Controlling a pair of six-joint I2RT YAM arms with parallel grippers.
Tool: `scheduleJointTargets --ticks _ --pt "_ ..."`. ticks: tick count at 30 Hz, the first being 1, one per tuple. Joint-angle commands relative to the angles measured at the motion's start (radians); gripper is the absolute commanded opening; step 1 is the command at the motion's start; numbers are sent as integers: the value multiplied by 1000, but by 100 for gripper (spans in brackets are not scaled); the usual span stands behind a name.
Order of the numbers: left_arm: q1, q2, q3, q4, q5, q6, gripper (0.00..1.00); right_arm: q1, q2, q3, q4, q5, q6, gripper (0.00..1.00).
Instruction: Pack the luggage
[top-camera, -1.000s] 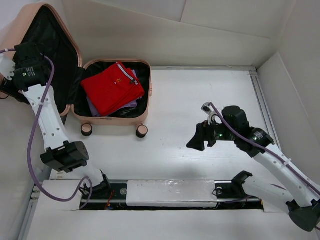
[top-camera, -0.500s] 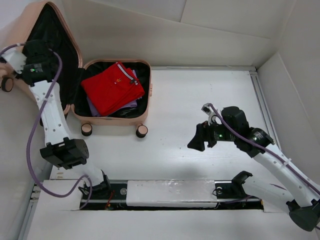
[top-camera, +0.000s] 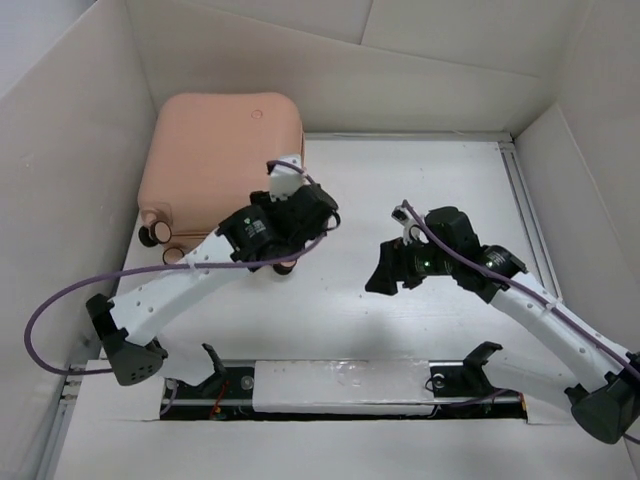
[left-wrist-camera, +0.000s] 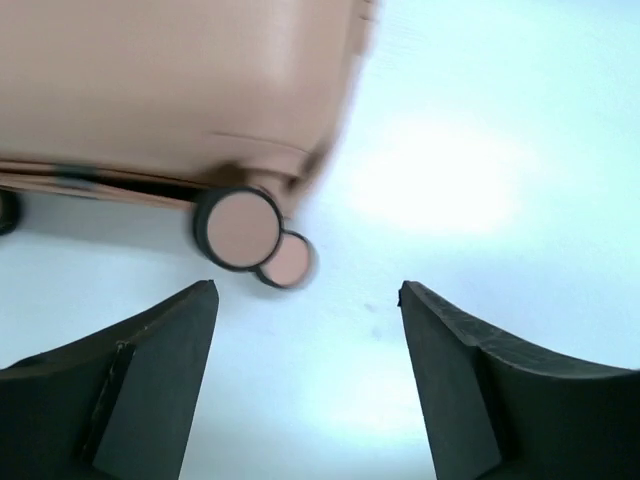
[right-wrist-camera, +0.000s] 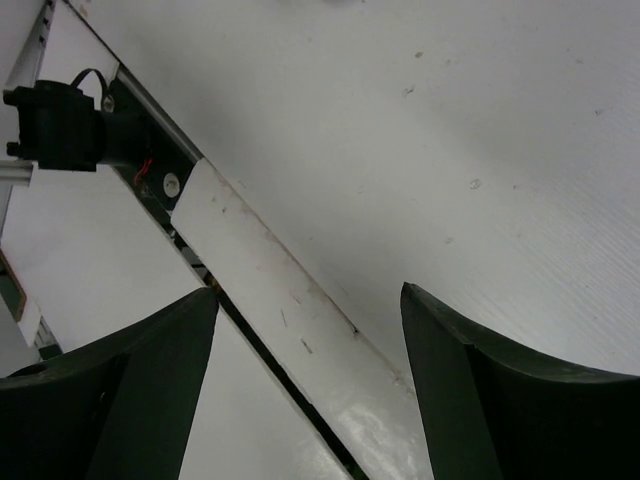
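Note:
The luggage (top-camera: 215, 160) is a peach-pink hard-shell suitcase lying shut at the far left of the table, its round emblem (top-camera: 257, 114) facing up. Its contents are hidden. My left gripper (top-camera: 298, 228) is open and empty, hovering by the suitcase's near right corner. In the left wrist view, the shell (left-wrist-camera: 170, 80) fills the top and two corner wheels (left-wrist-camera: 238, 228) sit just beyond my left gripper (left-wrist-camera: 306, 290). My right gripper (top-camera: 386, 276) is open and empty over the bare table at centre; it also shows in the right wrist view (right-wrist-camera: 308, 292).
White walls (top-camera: 60, 180) enclose the table on the left, back and right. Two more suitcase wheels (top-camera: 156, 236) stick out at its near left corner. The front rail (right-wrist-camera: 270, 300) and arm mounts run along the near edge.
The suitcase lid, open a second ago with red clothing showing, is now shut. My left arm swung from the lid at far left to the near right corner. My right gripper shifted slightly left.

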Motion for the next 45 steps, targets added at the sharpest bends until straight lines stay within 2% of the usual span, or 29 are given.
scheduleJointTargets --ticks 1,3,6,7,9,10,11,12,13,14,15,17,18,20,21,23,25,26,28,29,31,34,36,41,43,44,45 --pt "-140 -57 61 25 -64 -36 72 8 -4 58 62 40 31 80" --pt "-188 12 236 -57 -130 -36 71 19 -4 69 53 73 40 80" --pt "-150 151 489 -119 -221 -1 71 19 -4 80 53 106 51 74" --pt "-92 200 537 -119 -234 39 71 19 -4 89 53 106 51 63" --pt "8 213 600 -47 -193 74 71 19 9 107 53 117 51 51" --pt "139 213 600 -1 -140 93 71 19 25 133 53 129 51 41" --pt "215 204 582 45 -74 102 69 19 45 150 40 143 51 26" --pt "288 190 562 97 65 102 69 19 54 167 39 143 51 23" --pt "364 173 502 226 144 102 69 19 55 179 39 158 51 23" --pt "498 158 478 281 208 111 69 19 70 201 53 169 51 23" --pt "563 146 464 316 247 79 69 19 93 213 53 169 63 24" --pt "689 159 451 363 340 49 72 19 126 264 67 179 72 34" --pt "828 191 465 363 380 20 72 19 166 284 85 179 72 45" --pt "965 228 476 352 535 -77 73 28 211 340 110 179 94 56" --pt "1081 263 464 367 601 -94 73 28 261 362 131 179 94 65" --pt "1163 309 492 345 693 -110 73 28 318 411 148 195 103 73" --pt "1209 392 558 288 694 -70 73 28 407 474 191 195 103 80" --pt "1210 421 633 228 656 -47 73 28 436 492 214 208 114 82" --pt "1245 487 667 199 655 7 75 28 517 541 295 219 143 89" --pt "1260 503 667 189 702 7 75 28 544 557 326 219 163 91" --pt "1303 538 631 189 742 27 75 10 605 628 383 198 174 97" --pt "1323 560 565 209 790 53 74 -2 734 750 414 152 197 100" --pt "1323 584 520 223 868 62 65 -14 826 807 438 127 222 100" --pt "1259 505 145 468 1040 30 59 -48 981 963 429 98 267 100" --pt "1222 431 22 534 1083 30 57 -74 961 925 438 119 278 100" --pt "1210 407 -94 576 1127 30 57 -96 938 892 447 141 287 100" --pt "1197 377 -156 594 1128 39 55 -111 914 821 448 176 287 100"
